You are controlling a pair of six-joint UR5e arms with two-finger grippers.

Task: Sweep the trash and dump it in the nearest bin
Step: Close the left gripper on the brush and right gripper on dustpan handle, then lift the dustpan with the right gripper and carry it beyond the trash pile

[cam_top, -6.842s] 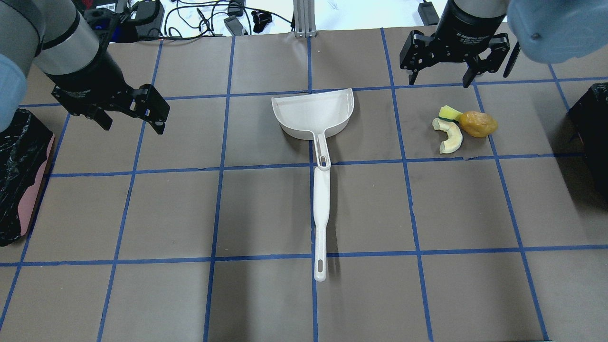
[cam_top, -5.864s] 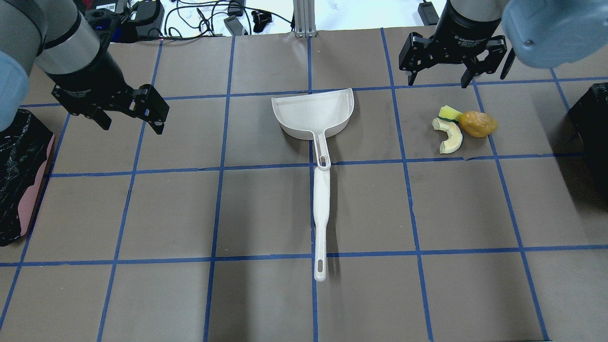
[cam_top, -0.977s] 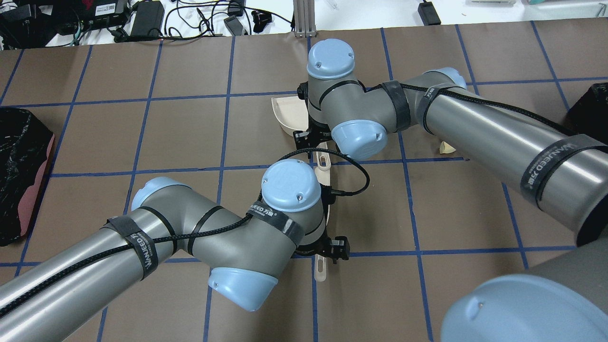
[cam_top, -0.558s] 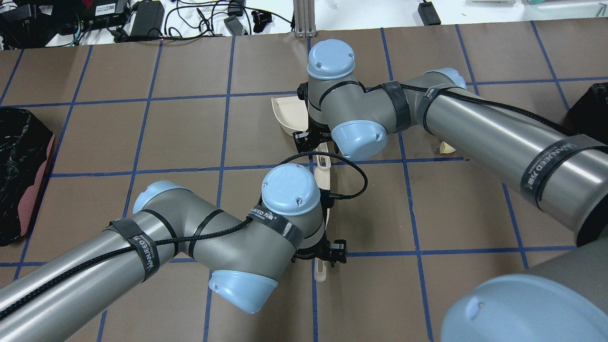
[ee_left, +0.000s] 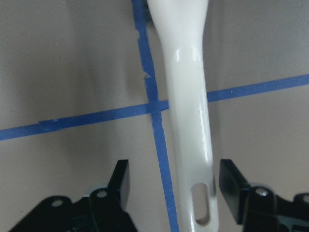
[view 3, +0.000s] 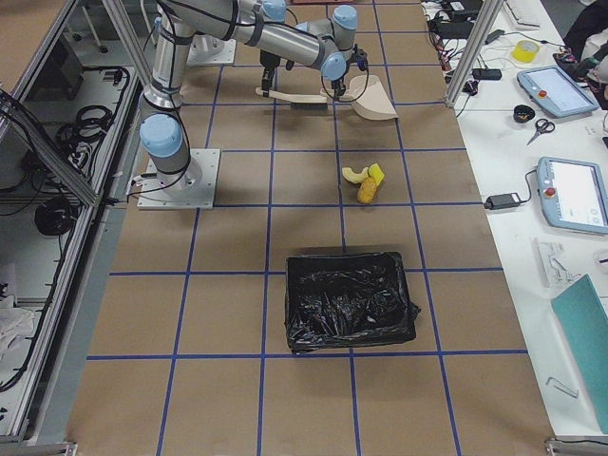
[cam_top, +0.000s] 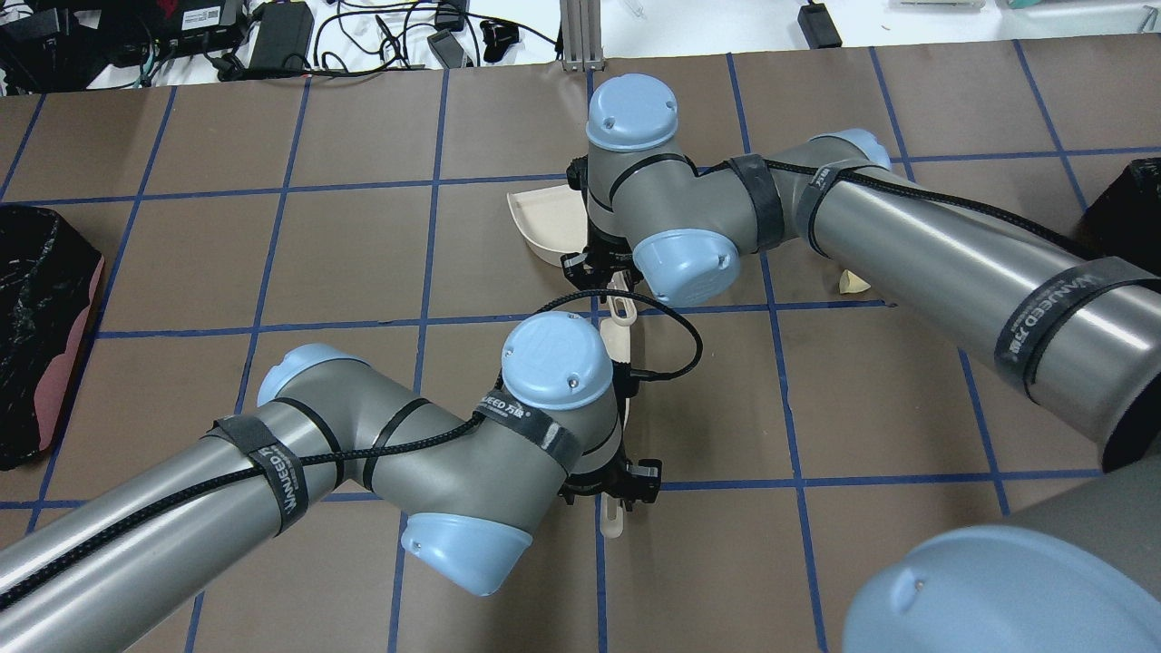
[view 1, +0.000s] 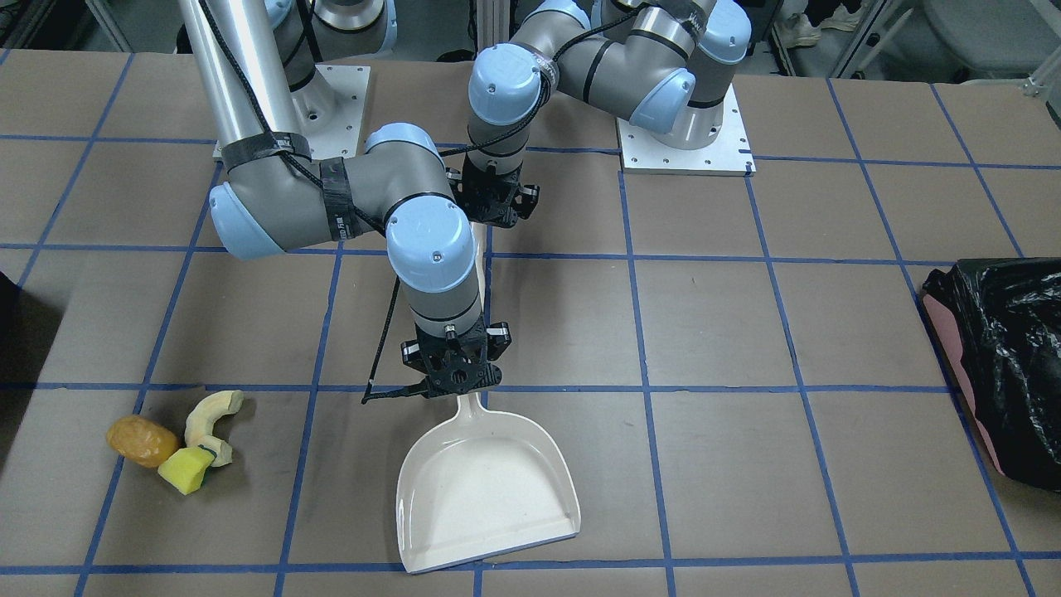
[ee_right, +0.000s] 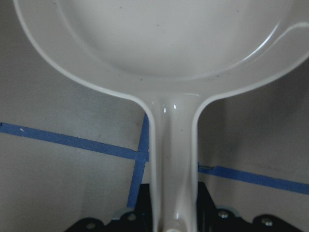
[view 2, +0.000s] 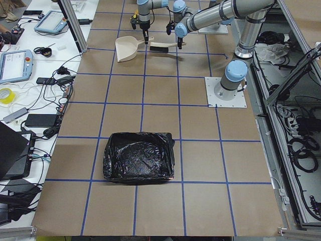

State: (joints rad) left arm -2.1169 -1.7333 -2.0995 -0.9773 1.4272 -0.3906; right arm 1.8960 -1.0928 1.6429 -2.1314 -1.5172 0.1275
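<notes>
The white dustpan [view 1: 485, 489] lies mid-table, and my right gripper [view 1: 454, 381] is shut on its handle [ee_right: 173, 159]. A white brush [view 2: 163, 46] lies behind it. My left gripper [ee_left: 174, 183] stands open astride the brush handle [ee_left: 190, 121], with its fingers [ee_left: 120, 186] apart from it. The trash sits on the robot's right: an orange-brown lump [view 1: 141, 441], a pale curved peel [view 1: 211, 414] and a yellow-green sponge block [view 1: 186, 471]. Beyond it stands the dark bin [view 3: 347, 299], cut by the overhead view's right edge [cam_top: 1125, 204].
A pink bin lined with a crinkled black bag [view 1: 995, 365] stands at the table's other end, on the robot's left. Both arms cross over the table's middle [cam_top: 907, 245]. Cables and devices lie beyond the far edge [cam_top: 272, 36].
Both arms have come from the far corners down over the tools. In the last second the dustpan's pan has shifted slightly left in the overhead view, and the left wrist has edged forward.
</notes>
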